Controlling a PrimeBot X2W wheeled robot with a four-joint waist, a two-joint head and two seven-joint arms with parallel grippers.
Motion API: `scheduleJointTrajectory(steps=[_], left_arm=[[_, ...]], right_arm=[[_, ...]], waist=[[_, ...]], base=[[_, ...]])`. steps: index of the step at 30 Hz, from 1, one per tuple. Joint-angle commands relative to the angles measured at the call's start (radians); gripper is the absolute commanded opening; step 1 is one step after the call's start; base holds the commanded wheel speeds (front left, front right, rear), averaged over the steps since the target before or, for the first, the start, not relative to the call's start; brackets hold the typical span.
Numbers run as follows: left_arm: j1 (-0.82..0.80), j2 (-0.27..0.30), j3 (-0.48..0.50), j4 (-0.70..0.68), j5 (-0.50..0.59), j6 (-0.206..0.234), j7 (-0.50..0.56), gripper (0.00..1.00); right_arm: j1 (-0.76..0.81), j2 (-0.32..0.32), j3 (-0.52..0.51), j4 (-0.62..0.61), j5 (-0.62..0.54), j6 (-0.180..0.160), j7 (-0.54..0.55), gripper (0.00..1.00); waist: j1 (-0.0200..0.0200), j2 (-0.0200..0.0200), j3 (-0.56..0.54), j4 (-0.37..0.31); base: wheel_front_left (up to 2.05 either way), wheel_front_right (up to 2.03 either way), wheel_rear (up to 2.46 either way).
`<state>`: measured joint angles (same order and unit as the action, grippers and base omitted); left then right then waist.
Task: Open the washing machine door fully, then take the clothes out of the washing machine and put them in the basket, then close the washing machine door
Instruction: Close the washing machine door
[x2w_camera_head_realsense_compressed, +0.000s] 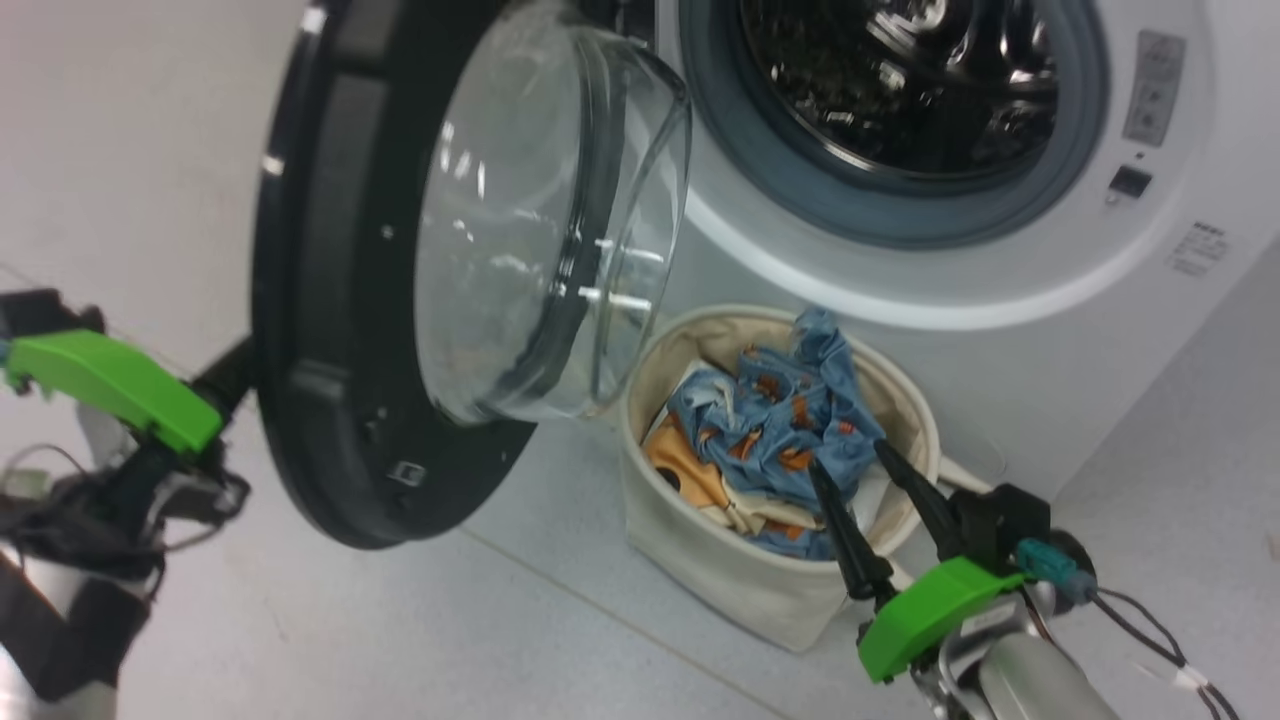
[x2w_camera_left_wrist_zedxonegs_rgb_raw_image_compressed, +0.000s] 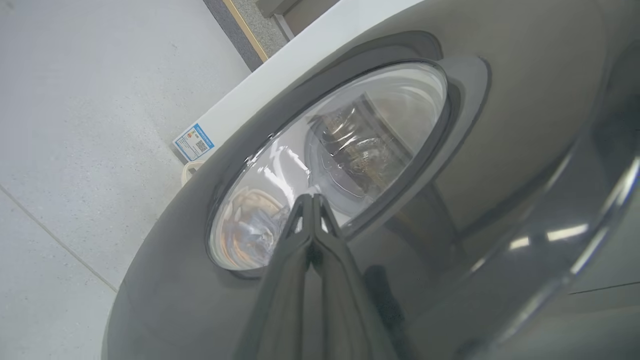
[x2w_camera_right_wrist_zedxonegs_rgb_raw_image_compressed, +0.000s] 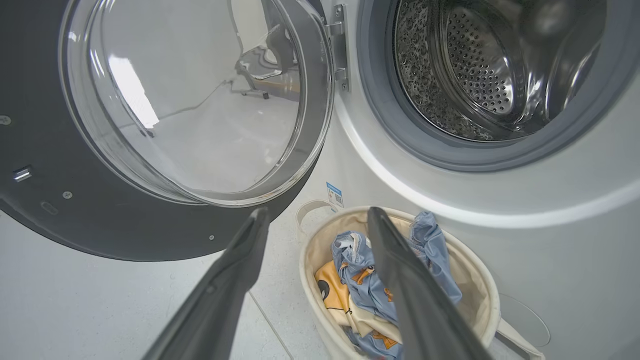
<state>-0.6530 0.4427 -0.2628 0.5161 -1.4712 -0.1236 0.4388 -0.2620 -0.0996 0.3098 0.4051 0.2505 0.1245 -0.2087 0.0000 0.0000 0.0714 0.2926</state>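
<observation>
Glossy black plastic around a bulging glass bowl: washing machine door, swung wide on its hinge, hanging left of the open steel drum of the washing machine. Likely rigid and fairly heavy, swinging freely until it catches. Slick on the outer face, so poor for pinching. Better pushed than gripped: press on the outer rim far from the hinge, where leverage seems greatest, and keep off the glass. Expect a firmer shove at the very end.

Left gripper clenched on nothing, fingertips together, pointing at the door's outer face by the lower edge of its window. Touching or just short of it, cannot tell. Seemingly placed for a push.

Right gripper spread wide and empty, hovering over the near rim of the basket, on the door's inner side and apart from the black rim. Possibly in the swing path, so worth drawing back first.

Clothes, soft and light, heaped inside the basket on the floor, just in front of the machine, below the drum opening. Drum apparently empty, as far as visible.
</observation>
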Motion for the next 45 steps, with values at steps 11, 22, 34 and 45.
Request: scheduleJointTrajectory(steps=[11,22,34,45], left_arm=[[0.019,-0.060,-0.064,-0.081,0.010,-0.007,-0.002,0.00],[-0.048,-0.169,-0.111,-0.044,0.004,-0.007,-0.054,0.00],[-0.080,-0.215,-0.179,-0.113,0.000,-0.007,-0.063,0.00],[-0.109,-0.222,-0.204,-0.101,-0.001,-0.007,-0.112,0.00]], right_arm=[[0.020,0.031,0.022,0.021,0.032,0.006,-0.041,1.00],[0.003,0.040,0.005,0.020,0.024,0.006,-0.050,1.00],[-0.026,0.046,-0.028,-0.006,0.007,0.006,-0.053,1.00],[-0.039,0.049,-0.039,-0.041,0.016,0.006,-0.053,1.00]], waist=[[0.0000,0.0000,-0.087,-0.028],[0.0000,0.0000,-0.057,-0.116],[0.0000,0.0000,0.018,-0.289],[0.0000,0.0000,0.046,-0.428]], base=[[0.00,0.00,0.00],[0.00,0.00,0.00],[0.00,0.00,0.00],[0.00,0.00,0.00]])
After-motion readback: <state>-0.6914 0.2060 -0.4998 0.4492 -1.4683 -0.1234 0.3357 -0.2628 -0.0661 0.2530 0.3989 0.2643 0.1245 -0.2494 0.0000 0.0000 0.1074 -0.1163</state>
